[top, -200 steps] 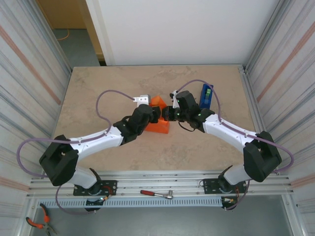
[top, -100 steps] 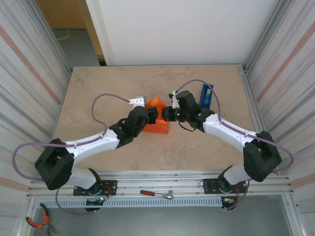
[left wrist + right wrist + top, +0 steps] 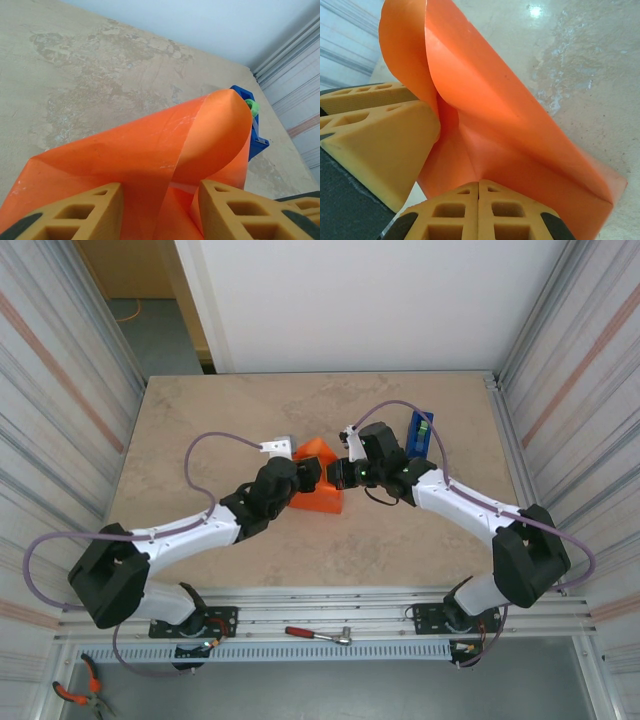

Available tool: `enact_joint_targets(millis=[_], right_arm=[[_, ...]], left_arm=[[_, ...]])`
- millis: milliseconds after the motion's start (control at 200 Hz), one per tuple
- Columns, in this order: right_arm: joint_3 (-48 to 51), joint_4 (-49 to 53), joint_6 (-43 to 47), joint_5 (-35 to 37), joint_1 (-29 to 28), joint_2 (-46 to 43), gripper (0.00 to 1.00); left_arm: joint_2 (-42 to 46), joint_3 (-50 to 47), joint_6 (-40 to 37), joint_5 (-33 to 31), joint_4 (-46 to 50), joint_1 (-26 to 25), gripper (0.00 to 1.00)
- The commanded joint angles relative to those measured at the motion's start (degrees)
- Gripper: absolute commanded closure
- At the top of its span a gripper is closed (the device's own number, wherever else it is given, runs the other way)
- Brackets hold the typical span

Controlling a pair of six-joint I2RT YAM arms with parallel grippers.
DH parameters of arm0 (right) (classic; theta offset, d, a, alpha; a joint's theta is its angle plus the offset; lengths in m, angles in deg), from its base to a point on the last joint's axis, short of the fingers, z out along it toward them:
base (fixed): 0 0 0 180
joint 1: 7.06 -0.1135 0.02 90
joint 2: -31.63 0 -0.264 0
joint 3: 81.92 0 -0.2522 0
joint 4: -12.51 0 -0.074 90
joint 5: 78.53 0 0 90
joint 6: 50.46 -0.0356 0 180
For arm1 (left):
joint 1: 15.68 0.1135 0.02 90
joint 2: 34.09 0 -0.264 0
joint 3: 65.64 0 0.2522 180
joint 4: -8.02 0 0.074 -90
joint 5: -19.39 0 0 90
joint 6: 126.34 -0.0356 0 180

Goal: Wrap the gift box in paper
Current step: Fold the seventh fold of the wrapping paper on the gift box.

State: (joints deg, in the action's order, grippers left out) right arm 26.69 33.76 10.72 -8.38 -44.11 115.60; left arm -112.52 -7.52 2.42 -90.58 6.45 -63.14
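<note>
Right claw [image 3: 479, 195] is sitting fully closed, tips nosing right up against the paper [image 3: 510, 125]. I can't tell if it's nipping a sliver of it. Left claw [image 3: 161, 190] is standing partway apart with a fold of the sheet rising between its fingers [image 3: 75, 210], and I honestly can't tell whether it's squeezing anything or just straddling it.

The paper is bunching into a tented hump on the desk [image 3: 220, 420], right between the two claws and just under their tips, with one flap curling up past the left one. It's looking thin, light and floppy, so it's probably going to crease and tear easily. I'd be pinching gently near an edge or along an existing crease.

The gift box is presumably hiding inside that hump, so where its edges are is guesswork. The blue tape dispenser [image 3: 252, 130] beyond the left claw is getting half blocked by the flap.
</note>
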Motion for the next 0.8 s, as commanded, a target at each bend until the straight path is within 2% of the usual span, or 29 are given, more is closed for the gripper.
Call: enact_joint_targets(millis=[0,276,456,631,797], right_arm=[[0.40,4.38,1.24,-3.93,-0.77,1.99,1.00],[-0.70,4.27,0.16,-5.40,0.36,0.90,1.00],[-4.56,5.15,-0.72,-8.38,1.84,-0.71,1.00],[-4.62,3.58,-3.83,-9.49,7.41,-4.66,1.00],[-4.60,3.14,-8.72,-8.86,14.36,-1.96,1.00]], left_arm=[[-2.45,0.43,-0.38,0.38,5.58,0.27,0.56],[-7.47,3.29,-7.18,-6.09,10.52,-2.11,0.57],[-9.19,2.33,-8.30,-8.39,10.59,-3.16,0.58],[-9.35,1.78,-8.82,-9.55,10.50,-3.89,0.58],[-9.37,1.86,-9.39,-9.52,10.59,-3.97,0.58]])
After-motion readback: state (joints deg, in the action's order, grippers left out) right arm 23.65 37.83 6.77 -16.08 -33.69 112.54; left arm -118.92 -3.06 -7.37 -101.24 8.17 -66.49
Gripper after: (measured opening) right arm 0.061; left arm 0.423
